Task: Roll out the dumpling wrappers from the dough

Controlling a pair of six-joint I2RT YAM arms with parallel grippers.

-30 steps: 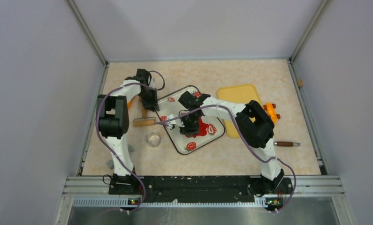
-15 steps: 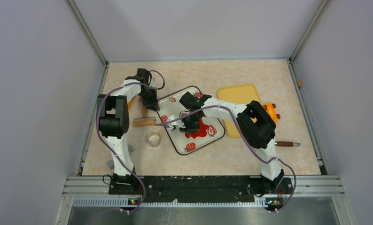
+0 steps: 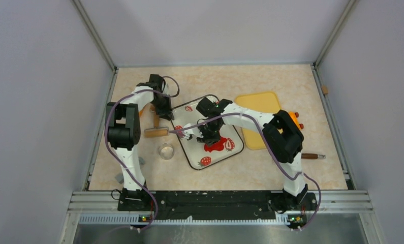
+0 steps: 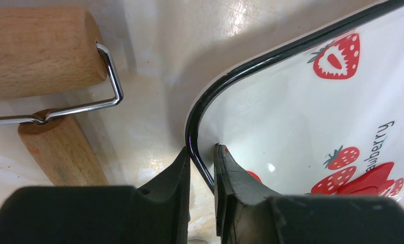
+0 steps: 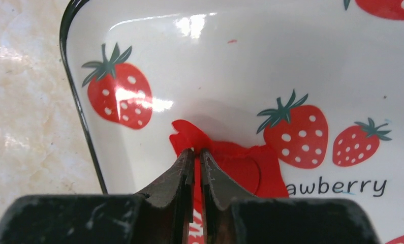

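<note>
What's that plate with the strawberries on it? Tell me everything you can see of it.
The tray is glossy white, squarish with rounded corners and a thin black rim, printed with red strawberries and lettering. It lies flat on the table, turned cornerwise to the arms. The left gripper clamps its rim near one corner; red dough lies on it, pinched by the right gripper.

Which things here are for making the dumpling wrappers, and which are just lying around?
For the job: dough, pinched by the right end effector; strawberry tray, rim gripped by the left end effector; rolling pin; clear cup, maybe a cutter.
Lying about: yellow board; orange object; brown-handled tool.
</note>
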